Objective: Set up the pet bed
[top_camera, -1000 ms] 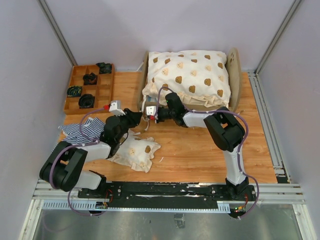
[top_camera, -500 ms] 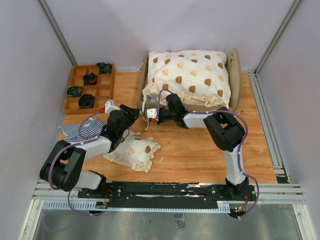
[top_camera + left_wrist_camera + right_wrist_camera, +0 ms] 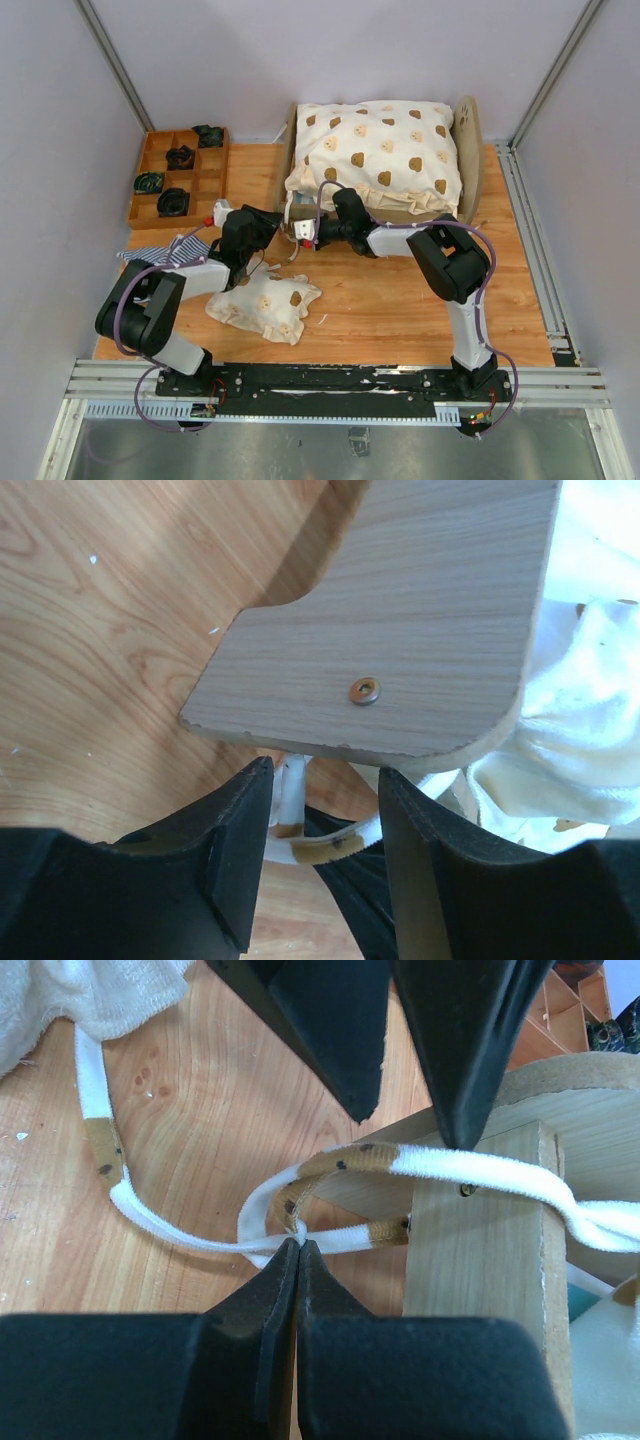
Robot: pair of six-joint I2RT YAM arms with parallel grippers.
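The plywood pet bed (image 3: 468,140) stands at the back centre, with the cream bear-print quilt (image 3: 380,150) heaped on it. My right gripper (image 3: 298,232) is at the bed's near left corner. In the right wrist view it (image 3: 298,1245) is shut on a white tie strap with tan ends (image 3: 180,1236), beside the wooden bed leg (image 3: 475,1240). My left gripper (image 3: 268,227) faces it from the left. In the left wrist view it (image 3: 322,780) is open under the plywood end panel (image 3: 400,630), with a strap loop (image 3: 330,846) between its fingers. A blue-and-white striped cloth (image 3: 160,260) lies crumpled under the left arm.
A small bear-print pillow (image 3: 265,305) lies on the wooden table in front of the left arm. The brown compartment tray (image 3: 152,208) with dark objects stands at the back left. Grey walls enclose the table on three sides.
My left gripper has shifted only slightly, staying near the bed's corner. My right gripper has held its place at the strap.
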